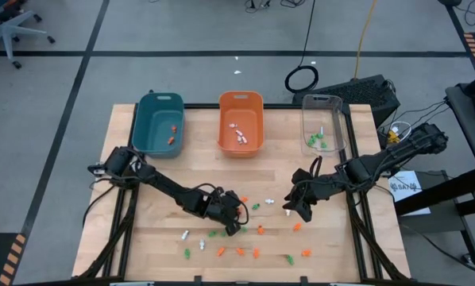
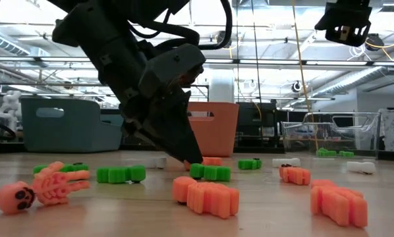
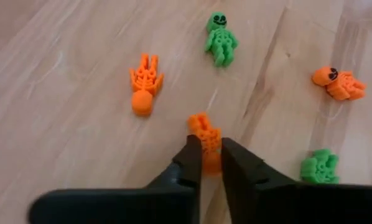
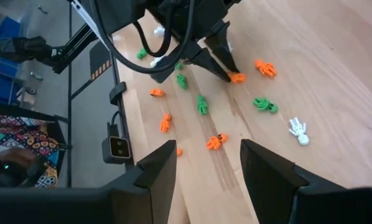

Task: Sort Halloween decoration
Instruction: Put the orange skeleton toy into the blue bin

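While its fingers pinch an orange skeleton (image 3: 206, 140) against the table (image 1: 142, 214), the left hand (image 3: 211, 163) sits low among scattered orange and green skeletons; the right hand (image 4: 203, 163) hovers partly open above, empty, near the clear bin (image 1: 325, 121)

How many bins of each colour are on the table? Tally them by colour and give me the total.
Teal bin: 1
Orange bin: 1
Clear bin: 1
Total: 3
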### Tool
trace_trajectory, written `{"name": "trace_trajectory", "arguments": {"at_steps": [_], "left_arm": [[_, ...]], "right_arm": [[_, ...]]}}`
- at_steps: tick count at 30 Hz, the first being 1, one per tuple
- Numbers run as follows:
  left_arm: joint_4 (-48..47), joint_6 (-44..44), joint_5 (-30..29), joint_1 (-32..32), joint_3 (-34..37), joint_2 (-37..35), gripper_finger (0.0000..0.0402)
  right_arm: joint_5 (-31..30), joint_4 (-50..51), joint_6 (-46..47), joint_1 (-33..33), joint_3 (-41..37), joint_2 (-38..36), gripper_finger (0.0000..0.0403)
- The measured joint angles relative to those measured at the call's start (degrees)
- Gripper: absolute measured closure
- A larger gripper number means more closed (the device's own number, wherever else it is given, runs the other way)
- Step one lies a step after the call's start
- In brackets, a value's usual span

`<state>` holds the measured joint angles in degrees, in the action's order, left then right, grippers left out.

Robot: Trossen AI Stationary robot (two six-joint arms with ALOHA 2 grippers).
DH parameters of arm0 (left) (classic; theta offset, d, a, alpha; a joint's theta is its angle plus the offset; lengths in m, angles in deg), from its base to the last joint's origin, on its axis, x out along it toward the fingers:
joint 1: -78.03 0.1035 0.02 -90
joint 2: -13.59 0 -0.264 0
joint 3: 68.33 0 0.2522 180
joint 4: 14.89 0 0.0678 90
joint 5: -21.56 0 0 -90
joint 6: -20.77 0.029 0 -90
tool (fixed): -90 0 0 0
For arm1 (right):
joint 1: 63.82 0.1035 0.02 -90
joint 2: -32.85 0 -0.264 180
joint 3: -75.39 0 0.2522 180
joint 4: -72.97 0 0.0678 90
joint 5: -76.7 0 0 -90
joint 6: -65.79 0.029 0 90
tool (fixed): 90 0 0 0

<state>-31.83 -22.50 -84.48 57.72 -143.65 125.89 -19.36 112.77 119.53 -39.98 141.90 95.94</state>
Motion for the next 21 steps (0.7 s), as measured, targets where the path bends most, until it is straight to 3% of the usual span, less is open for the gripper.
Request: {"name": "trace_trajectory", "arguments": {"at_steps": [4, 21], "left_arm": [[0.0, 0.1, 1.2, 0.7, 0.0, -0.3, 0.0396], [-0.2, 2.3, 5.6, 0.8, -2.7, -2.3, 0.0401]], "right_arm": [[-0.1, 0.0, 0.9, -0.8, 0.0, 0.0, 0.0241], [-7.4, 0.1, 5.0, -1.3, 0.0, 0.0, 0.0241]]}}
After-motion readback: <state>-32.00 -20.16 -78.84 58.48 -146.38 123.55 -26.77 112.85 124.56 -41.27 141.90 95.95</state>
